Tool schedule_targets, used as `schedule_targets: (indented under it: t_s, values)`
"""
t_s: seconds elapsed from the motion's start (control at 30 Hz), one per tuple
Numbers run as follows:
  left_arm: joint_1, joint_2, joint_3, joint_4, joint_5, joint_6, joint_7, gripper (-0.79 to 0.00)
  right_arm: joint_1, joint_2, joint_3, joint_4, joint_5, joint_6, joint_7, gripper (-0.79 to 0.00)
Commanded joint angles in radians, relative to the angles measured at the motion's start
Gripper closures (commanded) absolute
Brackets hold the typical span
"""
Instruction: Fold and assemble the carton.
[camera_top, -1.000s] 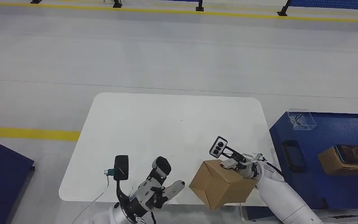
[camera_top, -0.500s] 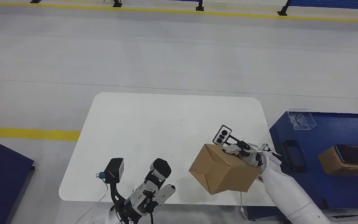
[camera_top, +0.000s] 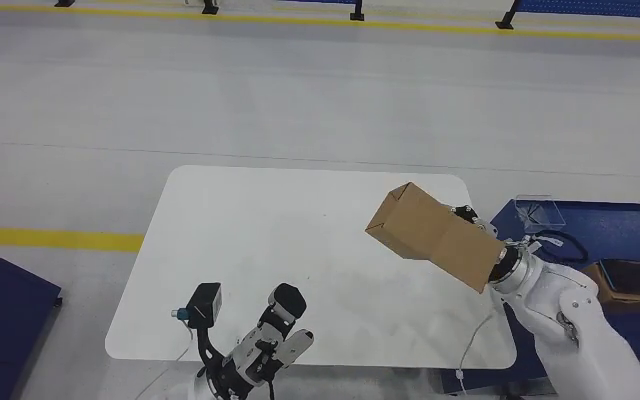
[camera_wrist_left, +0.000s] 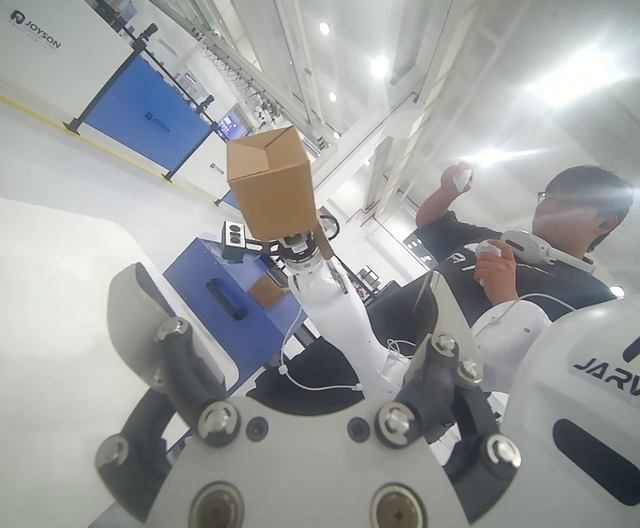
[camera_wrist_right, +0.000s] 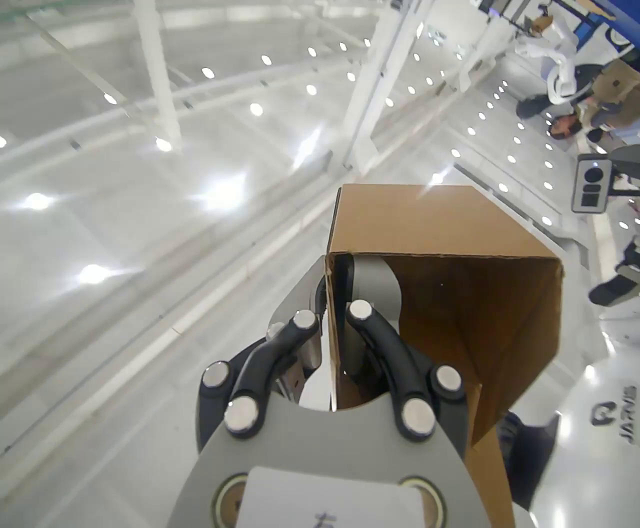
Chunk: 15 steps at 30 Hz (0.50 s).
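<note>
- One carton (camera_top: 437, 236), held above table (camera_top: 250, 250) by R gripper (camera_wrist_right: 332, 300) pinching its wall, prob. to turn it for folding.
- L gripper (camera_wrist_left: 287, 292): spread wide, empty, parked high, free to assist.

The carton (camera_top: 435, 237) hangs above the table (camera_top: 300, 250) at its right side (blue crate (camera_top: 560, 262) beside that edge), blocking passage there.

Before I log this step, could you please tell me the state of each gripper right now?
Left gripper: open, holding nothing.
Right gripper: shut on the carton wall.
</note>
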Motion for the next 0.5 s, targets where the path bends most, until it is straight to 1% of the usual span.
schedule_targets:
  t_s: [0.0,0.03,0.1,0.2,0.33,0.47]
  values:
    - [0.000,0.000,0.000,0.000,0.000,0.000,0.000,-0.785,-0.019,0.005,0.028,-0.024,0.125,-0.035,-0.248,0.000]
    - [0.000,0.000,0.000,0.000,0.000,0.000,0.000,-0.785,-0.032,0.008,0.034,-0.028,0.189,-0.067,-0.359,0.000]
    - [0.000,0.000,0.000,0.000,0.000,0.000,0.000,-0.785,-0.035,0.013,0.047,-0.056,0.299,-0.112,-0.541,0.000]
    - [0.000,0.000,0.000,0.000,0.000,0.000,0.000,-0.785,-0.036,0.016,0.040,-0.073,0.460,-0.198,-0.729,0.000]
    - [0.000,0.000,0.000,0.000,0.000,0.000,0.000,-0.785,-0.018,0.016,0.003,-0.072,0.632,-0.340,-0.919,0.000]
    - [0.000,0.000,0.000,0.000,0.000,0.000,0.000,-0.785,0.008,0.013,-0.056,-0.045,0.701,-0.464,-1.022,0.000]
